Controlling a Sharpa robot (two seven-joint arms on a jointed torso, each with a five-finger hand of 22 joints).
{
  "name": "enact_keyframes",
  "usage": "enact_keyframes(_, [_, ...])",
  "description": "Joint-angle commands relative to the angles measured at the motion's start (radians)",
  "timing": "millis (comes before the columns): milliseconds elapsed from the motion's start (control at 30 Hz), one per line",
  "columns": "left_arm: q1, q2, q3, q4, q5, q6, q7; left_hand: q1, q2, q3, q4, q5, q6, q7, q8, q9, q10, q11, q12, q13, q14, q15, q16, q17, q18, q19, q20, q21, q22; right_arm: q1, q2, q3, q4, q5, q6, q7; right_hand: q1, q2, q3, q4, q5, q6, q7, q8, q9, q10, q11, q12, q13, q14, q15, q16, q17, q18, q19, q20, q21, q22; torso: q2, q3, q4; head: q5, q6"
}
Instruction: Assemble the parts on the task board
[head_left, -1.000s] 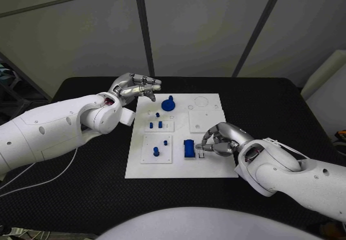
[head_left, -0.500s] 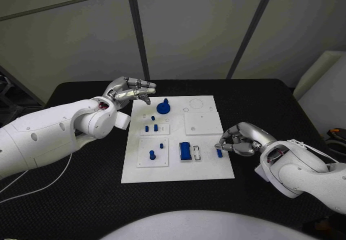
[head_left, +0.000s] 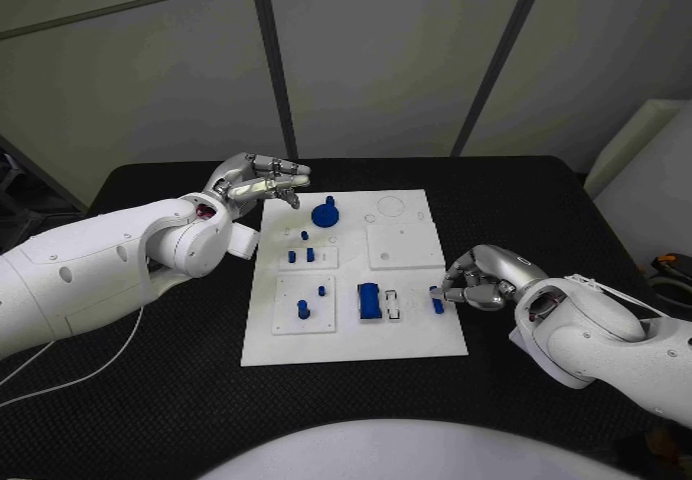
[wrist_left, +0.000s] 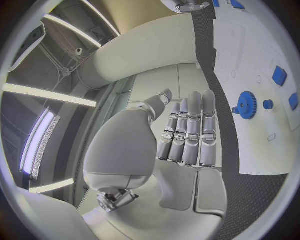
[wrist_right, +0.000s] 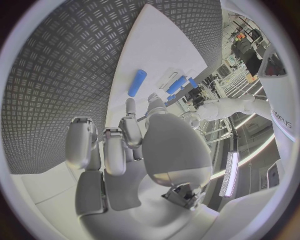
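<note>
The white task board (head_left: 418, 340) lies mid-table. On it stand a blue gear (head_left: 327, 212), several small blue pegs (head_left: 302, 255) and a blue block (head_left: 369, 300). A short blue peg (head_left: 438, 303) lies flat near the board's right edge. My right hand (head_left: 479, 279) hovers just right of that peg with its fingers curled in and nothing in them. In the right wrist view the peg (wrist_right: 137, 83) lies on the board (wrist_right: 150, 45), apart from the fingertips (wrist_right: 129, 107). My left hand (head_left: 264, 180) hangs over the board's far left corner, holding nothing; its fingers (wrist_left: 190, 127) are stretched out beside the gear (wrist_left: 245, 104).
Black table (head_left: 173, 340) surrounds the board. A white inset plate (head_left: 404, 245) sits on the board's right half, and a white cable (head_left: 87, 350) trails at the left. A small white piece (head_left: 392, 305) stands next to the blue block.
My right hand has drawn back to the right, away from the blue block, and a blue peg now lies beside its fingertips. The left hand has hardly moved.
</note>
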Motion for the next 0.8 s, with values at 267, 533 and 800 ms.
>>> enact_keyframes(267, [0.001, -0.002, 0.001, 0.003, 0.002, 0.01, 0.011, -0.001, 0.011, -0.006, -0.002, -0.001, -0.003, 0.005, -0.006, 0.0, -0.007, -0.002, 0.007, 0.002, -0.007, 0.003, -0.003, -0.001, -0.011, 0.003, 0.006, -0.006, -0.001, -0.002, 0.027, 0.0, -0.021, -0.043, 0.062, -0.063, -0.012, 0.001, -0.012, 0.004, 0.016, 0.01, 0.0, -0.005, -0.002, 0.003, -0.005, -0.004, -0.001, 0.084, -0.004, -0.007, 0.168, 0.001, -0.002, -0.002, -0.003, 0.0, 0.0, -0.0001, 0.0, 0.001, -0.008])
enact_keyframes(533, [0.001, -0.002, 0.001, 0.004, 0.002, 0.011, 0.011, -0.001, 0.011, -0.006, -0.002, -0.001, -0.003, 0.005, -0.006, 0.0, -0.007, -0.002, 0.007, 0.002, -0.007, 0.003, -0.003, -0.001, -0.011, 0.003, 0.006, -0.006, -0.001, -0.009, 0.05, 0.0, -0.032, -0.048, 0.082, -0.067, 0.02, 0.005, -0.011, -0.009, 0.026, 0.016, -0.003, -0.003, -0.002, 0.003, -0.009, -0.005, 0.0, 0.084, -0.007, -0.007, 0.169, 0.002, -0.002, -0.004, -0.004, 0.0, -0.001, 0.0006, 0.0004, 0.002, -0.012])
enact_keyframes(800, [0.001, -0.004, 0.001, 0.004, 0.002, 0.011, 0.011, -0.001, 0.011, -0.006, -0.002, -0.001, -0.003, 0.005, -0.006, 0.0, -0.007, -0.002, 0.007, 0.002, -0.007, 0.003, -0.003, -0.001, -0.011, 0.003, 0.006, -0.006, -0.001, -0.017, 0.065, -0.001, -0.041, -0.087, 0.119, -0.086, 0.076, 0.011, -0.002, -0.04, -0.006, 0.021, -0.006, -0.003, -0.003, 0.002, -0.012, -0.007, 0.001, 0.084, -0.01, -0.006, 0.171, 0.001, 0.0, -0.007, -0.003, 0.002, 0.0, -0.0002, 0.0, 0.003, -0.014])
